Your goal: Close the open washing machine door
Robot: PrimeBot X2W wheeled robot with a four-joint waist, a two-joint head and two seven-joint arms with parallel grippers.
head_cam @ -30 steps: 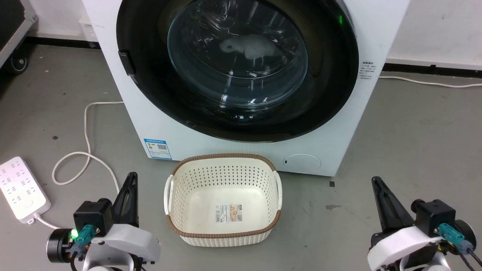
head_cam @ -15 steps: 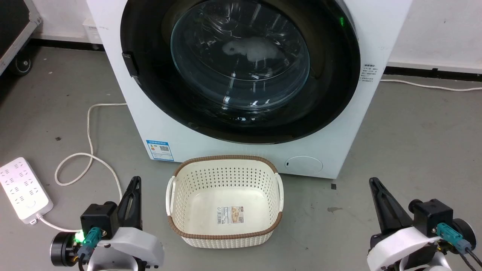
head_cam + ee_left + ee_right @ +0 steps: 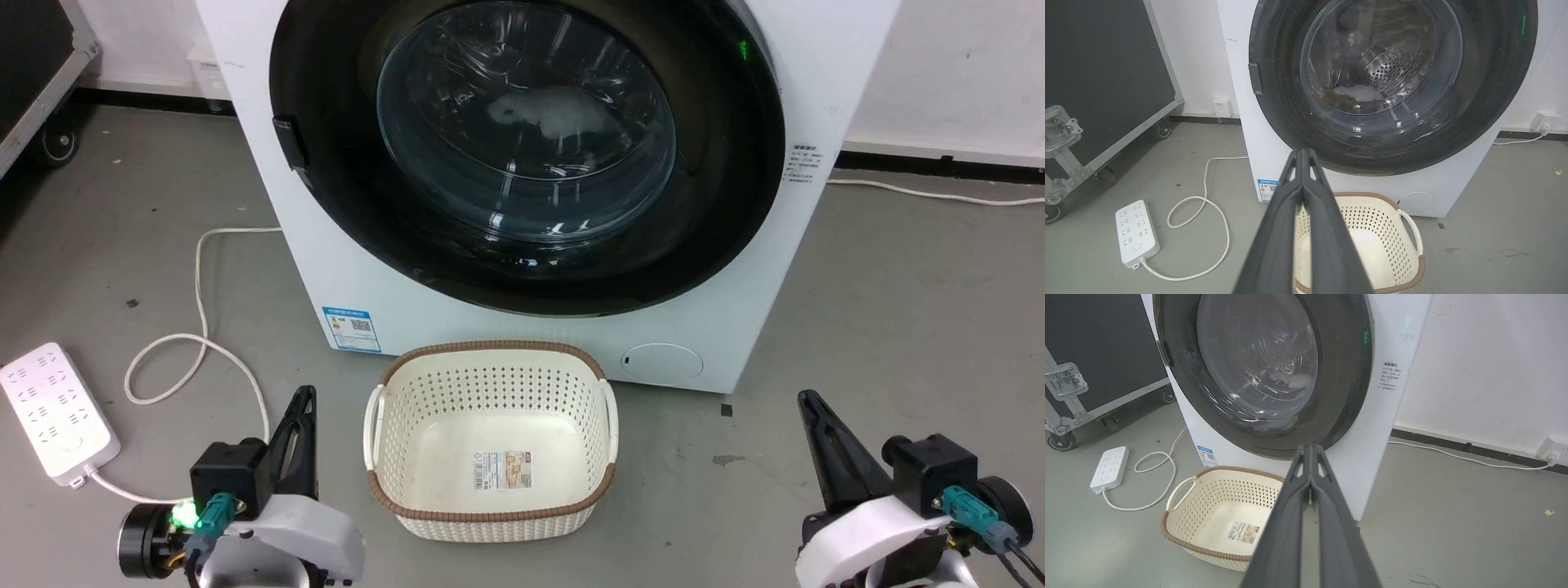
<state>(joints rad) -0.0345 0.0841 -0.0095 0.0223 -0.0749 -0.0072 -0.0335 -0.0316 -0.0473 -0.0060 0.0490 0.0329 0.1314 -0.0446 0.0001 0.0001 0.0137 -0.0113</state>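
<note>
The washing machine (image 3: 343,269) is a white box straight ahead on the floor. Its door (image 3: 718,188), a glossy black disc with a clear glass bowl (image 3: 526,122) at the centre, lies flat against the machine's front; its handle tab (image 3: 289,142) sits at the left rim. The door (image 3: 1278,110) and the steel drum behind the glass (image 3: 1392,65) show in the left wrist view, and the door (image 3: 1343,375) in the right wrist view. My left gripper (image 3: 304,396) is shut and empty, low at the left. My right gripper (image 3: 808,400) is shut and empty, low at the right. Both hang well short of the machine.
A cream perforated basket (image 3: 490,514) stands on the floor right in front of the machine, between my grippers. A white power strip (image 3: 49,408) and its looped cord (image 3: 196,343) lie at the left. A black wheeled case (image 3: 1094,81) stands further left.
The whole head picture has slid slightly right and down, so the camera has moved. The door stays flat against the machine and both grippers stay shut.
</note>
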